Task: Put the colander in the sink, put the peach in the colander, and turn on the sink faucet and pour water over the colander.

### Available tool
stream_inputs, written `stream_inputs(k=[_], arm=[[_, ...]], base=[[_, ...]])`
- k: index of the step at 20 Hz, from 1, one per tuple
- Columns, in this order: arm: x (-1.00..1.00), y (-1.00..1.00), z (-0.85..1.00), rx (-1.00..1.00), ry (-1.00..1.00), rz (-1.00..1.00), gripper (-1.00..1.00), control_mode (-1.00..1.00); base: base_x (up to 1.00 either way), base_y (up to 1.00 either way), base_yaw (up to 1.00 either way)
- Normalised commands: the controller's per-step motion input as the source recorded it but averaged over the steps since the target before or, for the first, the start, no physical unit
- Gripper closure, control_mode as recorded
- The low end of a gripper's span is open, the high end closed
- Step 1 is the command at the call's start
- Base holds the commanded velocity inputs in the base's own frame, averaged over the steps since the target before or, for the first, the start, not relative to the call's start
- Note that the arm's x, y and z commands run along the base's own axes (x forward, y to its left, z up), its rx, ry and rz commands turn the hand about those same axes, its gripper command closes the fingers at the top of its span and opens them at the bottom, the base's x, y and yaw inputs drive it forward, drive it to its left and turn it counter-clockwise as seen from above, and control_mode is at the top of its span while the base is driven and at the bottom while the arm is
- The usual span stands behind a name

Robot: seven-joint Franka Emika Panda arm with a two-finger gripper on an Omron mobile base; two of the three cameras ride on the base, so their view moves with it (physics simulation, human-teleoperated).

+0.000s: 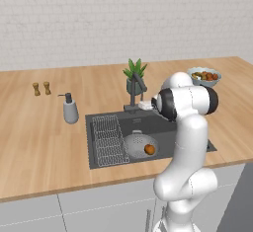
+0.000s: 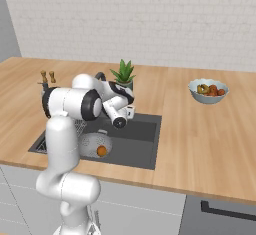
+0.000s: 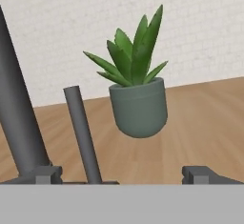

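Observation:
The light-grey colander (image 1: 138, 143) sits in the dark sink (image 1: 168, 127), right of the wire rack. The orange peach (image 1: 149, 149) lies inside the colander (image 2: 92, 143), and the right base view shows that peach (image 2: 101, 150) there too. My gripper (image 1: 145, 105) hovers over the sink's back edge, just right of the faucet (image 1: 135, 94) base. In the hand view my gripper (image 3: 124, 175) is open, its fingertips (image 3: 206, 174) wide apart. The faucet's thick stem (image 3: 16, 113) stands at the left and a thinner dark rod (image 3: 83, 132) rises between the fingertips, nearer the left one. No water runs.
A potted plant (image 1: 135, 75) stands right behind the faucet and close ahead of the hand. A soap dispenser (image 1: 70, 110) and two small shakers (image 1: 41, 88) stand left of the sink. A pale fruit bowl (image 1: 204, 76) sits at the far right. The wire rack (image 1: 108, 139) fills the sink's left side.

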Motion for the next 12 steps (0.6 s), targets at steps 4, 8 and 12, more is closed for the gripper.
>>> stream_inputs(k=[4, 8, 12], arm=[[0.12, 0.00, 0.00, 0.00, 0.00, -0.06, -1.00, -1.00], [0.08, 0.00, 0.00, 0.00, 0.00, -0.02, -1.00, -1.00], [0.05, 0.00, 0.00, 0.00, 0.00, -0.01, -1.00, -1.00]], base=[[0.00, 0.00, 0.00], [0.00, 0.00, 0.00], [0.00, 0.00, 0.00]])
